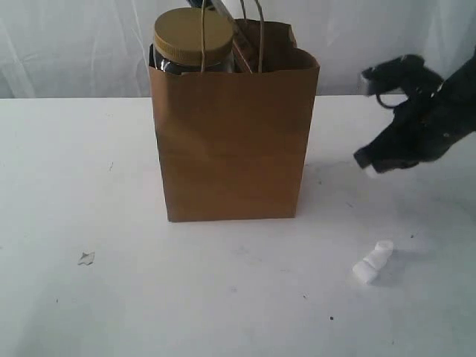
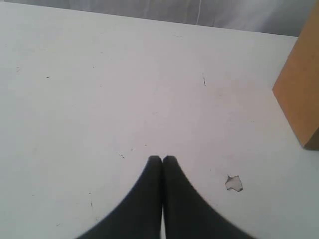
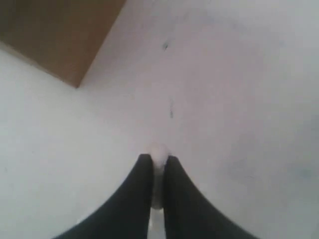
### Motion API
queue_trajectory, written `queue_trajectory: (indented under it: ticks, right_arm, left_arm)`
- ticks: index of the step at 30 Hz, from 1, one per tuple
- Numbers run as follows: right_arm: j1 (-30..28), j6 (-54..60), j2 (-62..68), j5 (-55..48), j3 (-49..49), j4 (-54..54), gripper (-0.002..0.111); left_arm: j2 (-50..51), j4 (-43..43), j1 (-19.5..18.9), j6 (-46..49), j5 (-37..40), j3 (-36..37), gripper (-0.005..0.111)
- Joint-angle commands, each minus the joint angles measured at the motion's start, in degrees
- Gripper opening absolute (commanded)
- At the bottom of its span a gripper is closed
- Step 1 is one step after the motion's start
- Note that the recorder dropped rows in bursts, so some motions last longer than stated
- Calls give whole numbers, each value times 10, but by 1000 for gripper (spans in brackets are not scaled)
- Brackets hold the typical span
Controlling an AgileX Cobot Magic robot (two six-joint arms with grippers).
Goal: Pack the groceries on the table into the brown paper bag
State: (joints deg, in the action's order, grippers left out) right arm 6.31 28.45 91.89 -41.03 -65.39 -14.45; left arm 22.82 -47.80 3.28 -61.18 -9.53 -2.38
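Speckled white table (image 1: pixel 111 297) — pale curtain (image 1: pixel 74 44) behind it.

The middle of the worktop (image 1: pixel 67 171) is taken up by the tall brown paper bag (image 1: pixel 232 149). The left part of its mouth is filled by the tan-lidded nut jar (image 1: pixel 193 36), and the mouth is crossed by the upright handles (image 1: pixel 259 37). Wide open room is left on the left side, where only a small scrap (image 1: pixel 86 258) is found. On the right, a gap is left between the bag and the right end effector (image 1: pixel 369 166), by which a small marshmallow (image 3: pixel 158 152) is pinched. The front right is partly blocked by white marshmallows (image 1: pixel 374 262).
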Motion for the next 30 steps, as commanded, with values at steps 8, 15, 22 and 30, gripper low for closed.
queue_trajectory:
  ticks: [8,15,22,30]
  right_arm:
    - [-126,13,29,55,-218,-172,5]
    - [-186,231,126,-164,-372,-561,5]
    - [-157,369,141,-289,-388,-652,5]
    - [-81,427,157,-289,-385,-628,5]
  left_arm:
    - [-4,-7,4,-3,1,2,0]
    - [-4,-7,4,-3,1,2,0]
    - [-4,-7,4,-3,1,2,0]
    - [-4,-7,4,-3,1,2,0]
